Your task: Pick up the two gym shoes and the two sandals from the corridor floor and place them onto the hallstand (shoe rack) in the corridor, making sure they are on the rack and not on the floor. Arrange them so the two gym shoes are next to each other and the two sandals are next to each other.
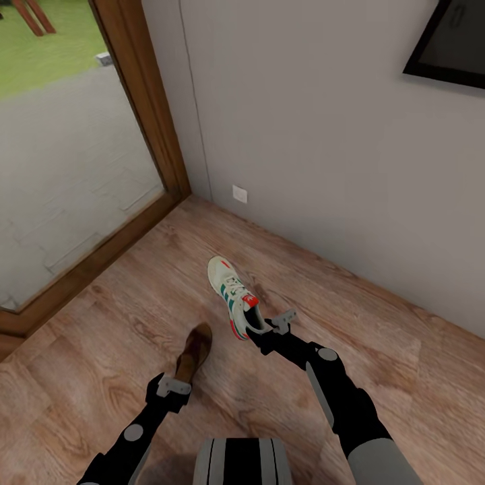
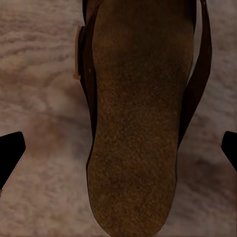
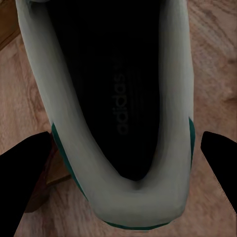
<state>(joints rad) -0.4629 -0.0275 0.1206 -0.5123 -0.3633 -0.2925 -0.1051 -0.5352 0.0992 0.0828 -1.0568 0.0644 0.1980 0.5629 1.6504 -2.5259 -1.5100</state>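
1. At the right gripper (image 1: 264, 331), the fingers (image 3: 22, 170) stand apart on either side of the gym shoe's heel; whether the pads touch the collar I cannot tell.
2. That gym shoe (image 1: 234, 296) lies on the corridor floor (image 1: 377, 337) just beyond the gripper, toe pointing away towards the far wall. It is probably light, with a padded, yielding collar (image 3: 133, 197) and a stiffer sole, so pinching the heel wall should hold without crushing it.
3. At the left gripper (image 1: 180, 377), the fingertips (image 2: 10, 153) are spread wide, flanking the sandal's heel without touching.
4. This sandal (image 1: 193, 351) is flat, to the left and nearer. Its footbed (image 2: 140, 123) looks thin, stiff and grippy; grasp across the sole edges rather than the floppy straps.
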